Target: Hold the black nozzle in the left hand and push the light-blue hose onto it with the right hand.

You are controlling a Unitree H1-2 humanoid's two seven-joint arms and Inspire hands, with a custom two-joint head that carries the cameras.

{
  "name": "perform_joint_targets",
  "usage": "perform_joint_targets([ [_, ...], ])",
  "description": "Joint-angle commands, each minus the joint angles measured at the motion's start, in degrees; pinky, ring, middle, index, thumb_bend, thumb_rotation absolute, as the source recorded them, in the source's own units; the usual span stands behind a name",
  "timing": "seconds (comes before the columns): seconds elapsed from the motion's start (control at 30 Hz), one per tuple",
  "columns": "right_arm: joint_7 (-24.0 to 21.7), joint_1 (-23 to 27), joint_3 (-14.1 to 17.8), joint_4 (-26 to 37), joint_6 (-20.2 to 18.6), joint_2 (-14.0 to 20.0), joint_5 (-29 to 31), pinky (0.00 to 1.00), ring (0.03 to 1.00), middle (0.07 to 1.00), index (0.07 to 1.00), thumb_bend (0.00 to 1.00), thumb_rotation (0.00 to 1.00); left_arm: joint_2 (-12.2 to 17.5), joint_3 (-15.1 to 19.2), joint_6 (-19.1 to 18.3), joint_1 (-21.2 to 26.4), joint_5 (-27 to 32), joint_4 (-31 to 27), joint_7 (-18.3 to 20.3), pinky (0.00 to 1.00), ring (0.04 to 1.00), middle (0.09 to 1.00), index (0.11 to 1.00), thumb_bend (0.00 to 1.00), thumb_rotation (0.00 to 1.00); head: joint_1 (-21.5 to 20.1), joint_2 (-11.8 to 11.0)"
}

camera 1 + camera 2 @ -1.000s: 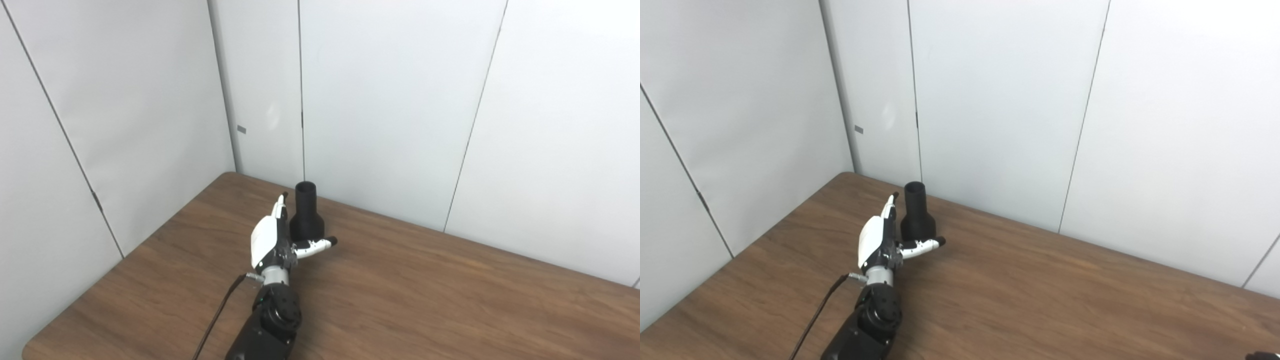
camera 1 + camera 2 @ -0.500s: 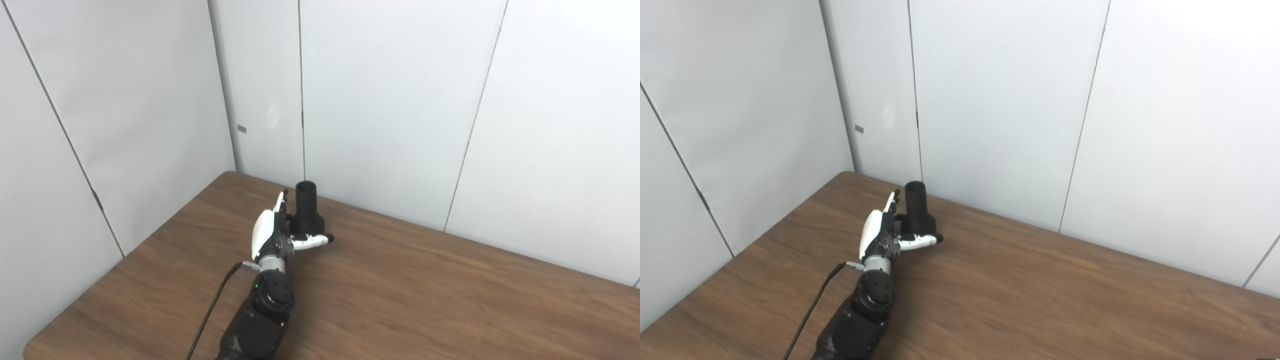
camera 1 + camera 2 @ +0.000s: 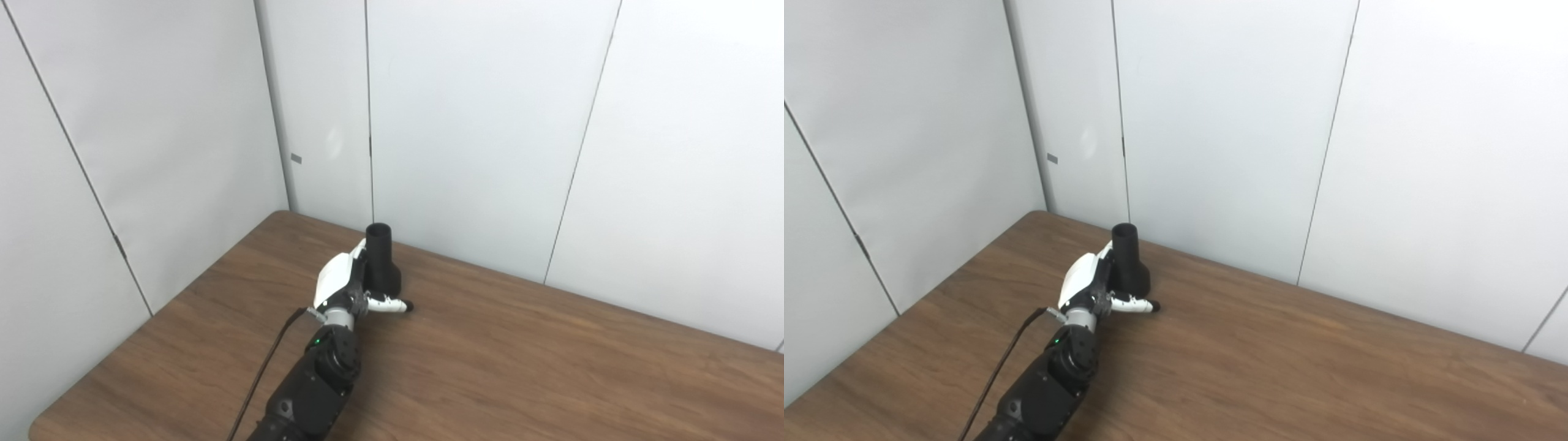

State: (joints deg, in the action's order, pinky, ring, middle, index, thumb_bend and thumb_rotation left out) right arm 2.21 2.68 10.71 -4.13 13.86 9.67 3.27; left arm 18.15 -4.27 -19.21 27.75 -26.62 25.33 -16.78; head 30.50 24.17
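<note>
Right, I've got the left hand point(image 3: 343, 283) up against the black nozzle point(image 3: 382, 264), which stands upright on the table point(image 3: 551, 367) near the far wall, narrow end up. The palm sits against its left flank and the thumb point(image 3: 389, 304) reaches across the front of the wide base; the fingers are behind it, so I can't tell whether they're truly clamped or just cupping. My read: this is the grasp step, not yet a lift. To do it well, I want the fingers wrapped low on the wide section, leaving the narrow neck bare for the hose. Squeeze evenly, or the nozzle may tip or skid toward the wall. The right hand and the light-blue hose aren't in either view.
</note>
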Motion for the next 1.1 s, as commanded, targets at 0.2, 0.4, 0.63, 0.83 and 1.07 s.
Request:
perform_joint_targets([
  [0.2,-0.1,-2.1,0.27,-0.47,0.43,0.15,0.13,0.34,0.467,0.511,0.478,0.98,0.68,0.76,-2.96,-5.2,0.14,-2.51,2.74,4.08,0.75,0.89,0.907,0.934,0.98,0.04,-0.15,0.19],
  [0.4,-0.01,-2.23,0.45,-0.48,0.97,0.11,0.28,0.34,0.468,0.51,0.477,1.0,0.68,1.75,-5.73,-4.06,0.09,-5.73,3.51,3.71,0.94,0.878,0.87,0.874,0.98,0.07,-0.26,0.4],
  [0.63,0.07,-2.44,0.25,0.12,0.61,0.27,-0.56,0.33,0.47,0.514,0.48,1.0,0.7,1.49,-7.31,-3.2,0.56,-9.01,6.65,-0.34,0.91,0.79,0.784,0.776,0.96,0.12,-0.55,0.78],
  [0.83,0.27,-2.79,0.24,1.22,-0.5,0.07,-0.7,0.34,0.475,0.521,0.485,1.0,0.7,0.97,-8.41,-0.2,0.64,-11.52,10.89,-6.76,0.87,0.732,0.723,0.721,0.98,0.1,-1.04,1.14],
  [1.07,0.04,-3.25,0.4,1.79,-0.4,0.05,-0.04,0.34,0.473,0.518,0.485,1.0,0.69,0.72,-10.55,6.8,0.06,-14.91,16.64,-19.46,0.79,0.62,0.629,0.613,0.98,0.0,-1.29,1.78],
])
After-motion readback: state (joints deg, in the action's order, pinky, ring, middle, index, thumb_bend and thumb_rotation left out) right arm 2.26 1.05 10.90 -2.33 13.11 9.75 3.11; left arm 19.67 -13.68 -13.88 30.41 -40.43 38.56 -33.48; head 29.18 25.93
